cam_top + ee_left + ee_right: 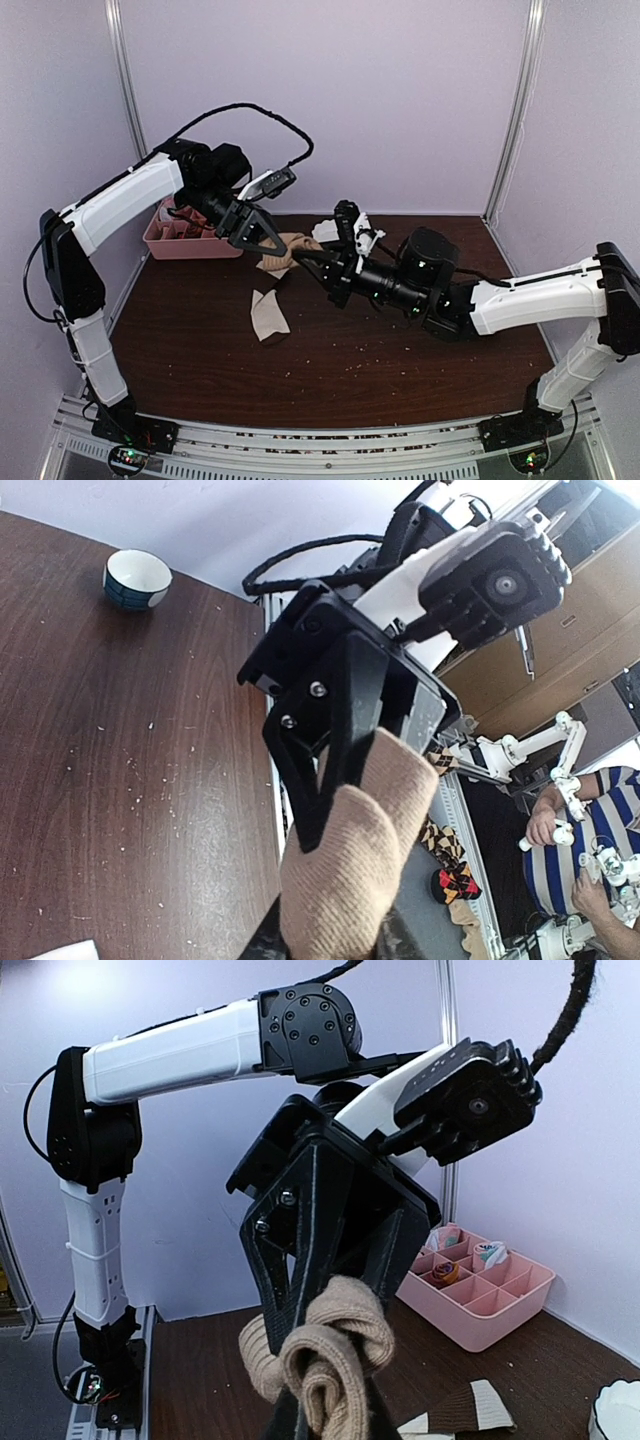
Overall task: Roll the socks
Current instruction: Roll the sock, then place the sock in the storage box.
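The tan-brown sock (pixel 290 250) hangs above the table's back middle, held between both grippers. My left gripper (pixel 270 243) is shut on it from the left. In the left wrist view the sock (pixel 350 880) bulges out between my left gripper's (pixel 335 935) jaws. My right gripper (pixel 310 260) is shut on it from the right. In the right wrist view the sock (pixel 335 1350) is partly coiled in my right gripper (pixel 325 1415). The cream sock with dark brown patches (pixel 268 315) lies flat on the table below; it also shows in the right wrist view (pixel 470 1410).
A pink divided box (pixel 185 238) with rolled socks stands at the back left, also in the right wrist view (pixel 480 1290). A white bowl (pixel 325 231) sits behind the grippers, also in the left wrist view (pixel 137 577). Crumbs dot the dark wooden table (pixel 400 360).
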Available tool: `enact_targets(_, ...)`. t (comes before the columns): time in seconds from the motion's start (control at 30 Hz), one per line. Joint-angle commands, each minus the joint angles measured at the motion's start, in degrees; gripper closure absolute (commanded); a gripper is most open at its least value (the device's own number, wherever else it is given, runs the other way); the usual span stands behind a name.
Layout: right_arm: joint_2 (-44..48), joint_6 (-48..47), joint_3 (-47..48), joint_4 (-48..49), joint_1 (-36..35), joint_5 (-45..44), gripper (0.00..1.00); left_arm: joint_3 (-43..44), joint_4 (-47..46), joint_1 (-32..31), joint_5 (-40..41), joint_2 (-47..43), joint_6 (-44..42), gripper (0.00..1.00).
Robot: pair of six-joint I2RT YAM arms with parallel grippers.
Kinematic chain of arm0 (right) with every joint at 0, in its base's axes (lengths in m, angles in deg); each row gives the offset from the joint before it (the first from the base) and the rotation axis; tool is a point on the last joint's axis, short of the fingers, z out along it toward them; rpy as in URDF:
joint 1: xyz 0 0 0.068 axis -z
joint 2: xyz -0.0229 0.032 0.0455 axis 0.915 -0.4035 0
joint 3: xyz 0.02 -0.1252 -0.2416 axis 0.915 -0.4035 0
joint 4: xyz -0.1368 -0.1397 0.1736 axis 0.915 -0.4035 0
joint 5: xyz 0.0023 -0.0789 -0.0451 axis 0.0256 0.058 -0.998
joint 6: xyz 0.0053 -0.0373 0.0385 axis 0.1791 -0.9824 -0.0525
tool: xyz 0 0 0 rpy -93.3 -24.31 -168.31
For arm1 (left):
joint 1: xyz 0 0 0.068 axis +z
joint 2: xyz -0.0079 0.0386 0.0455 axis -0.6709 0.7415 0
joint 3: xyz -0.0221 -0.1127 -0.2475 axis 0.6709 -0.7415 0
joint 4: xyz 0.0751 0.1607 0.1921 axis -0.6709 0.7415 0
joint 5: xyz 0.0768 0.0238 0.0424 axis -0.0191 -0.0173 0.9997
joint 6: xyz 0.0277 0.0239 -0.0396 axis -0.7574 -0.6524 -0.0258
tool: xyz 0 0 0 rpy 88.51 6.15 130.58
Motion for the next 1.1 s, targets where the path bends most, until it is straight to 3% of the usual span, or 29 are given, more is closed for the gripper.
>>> enact_targets(0.0,-2.1,4.5,0.7,4.1,-0.3,-1.4,1.00,0.6,0.6,-0.1,-1.4,-1.5,-3.0,0.82)
enact_targets(0.1,-2.6,5.9,-0.3,5.8,-0.2,-2.7,1.00,1.4,2.0,-0.1,-0.2,-1.3,-4.6,0.98)
enact_targets(0.17,-3.0,6.5,0.0,5.1,-0.3,-3.0,0.99,2.3,2.2,-0.1,2.3,-1.1,-4.9,1.00)
enact_targets(0.3,-2.5,7.8,-0.8,2.9,-0.2,-6.3,0.63,4.6,0.7,2.8,9.8,-0.3,-3.1,1.00)
enact_targets(0.37,-1.2,8.3,-2.5,2.3,0.0,-10.2,0.44,5.8,-2.5,5.0,19.2,0.3,-0.1,1.00)
enact_targets(0.4,-0.4,8.6,-3.3,1.7,0.1,-11.5,0.41,6.2,-4.9,6.3,26.0,0.6,2.4,1.00)
enact_targets(0.47,1.3,9.0,-4.7,-0.3,0.6,-13.0,0.39,8.0,-8.3,9.7,37.6,2.1,5.7,1.00)
enact_targets(0.6,4.3,9.3,-6.1,-6.4,0.8,-16.0,0.40,18.9,-10.4,19.0,49.1,11.0,11.6,1.00)
enact_targets(0.73,5.6,10.1,-8.1,-8.6,0.8,-18.8,0.44,27.5,-15.5,24.5,55.7,17.7,15.1,1.00)
enact_targets(0.9,5.8,11.8,-9.2,-10.7,0.8,-19.1,0.48,33.3,-19.3,25.2,64.5,24.7,14.6,1.00)
enact_targets(1.07,4.6,14.0,-11.4,-9.4,0.8,-19.0,0.51,31.0,-24.0,25.6,65.3,28.6,14.4,1.00)
